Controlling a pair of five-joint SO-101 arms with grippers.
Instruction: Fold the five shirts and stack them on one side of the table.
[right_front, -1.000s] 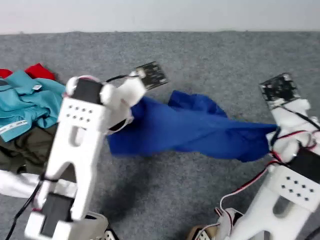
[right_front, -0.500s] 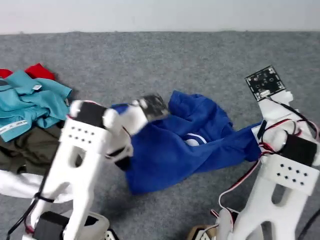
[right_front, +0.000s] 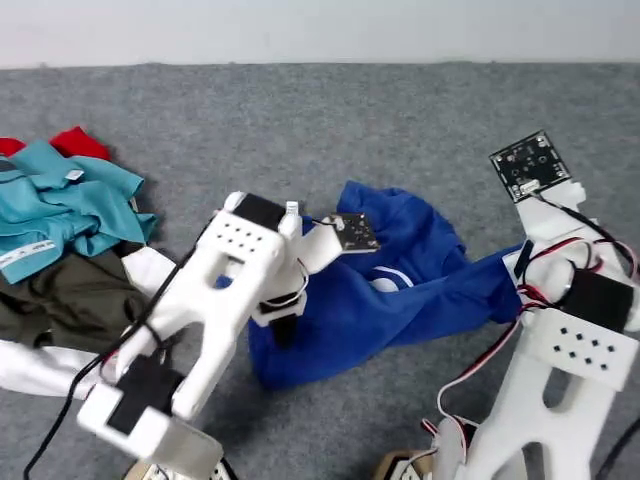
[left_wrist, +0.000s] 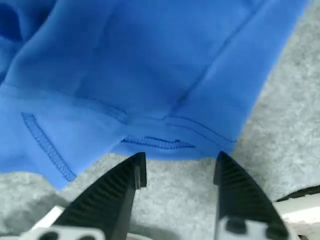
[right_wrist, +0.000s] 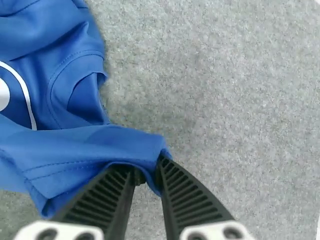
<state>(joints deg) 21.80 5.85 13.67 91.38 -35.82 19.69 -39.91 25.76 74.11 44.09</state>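
Now the blue shirt lay crumpled about the middle of the grey counter, partly bunched and with a white mark showing on its upper side. The left end effector was spread wide and held nothing. It hung over the bare counter just beside the stitched hem of the blue shirt, and its two black fingers did not touch the cloth. In the high view the left arm leaned over the edge of the blue shirt on the side nearest the other shirts.

The right end effector was pressed together on a folded edge of the blue shirt, pinching the cloth between its fingers. From this grip the cloth went back to the rest of the shirt. The right arm stood at the opposite side of the blue shirt.

Well apart from the blue shirt, beyond the left arm, four more shirts lay in a loose pile: a teal shirt on top, a red shirt behind it, a dark olive shirt under it and a white shirt at the near edge.
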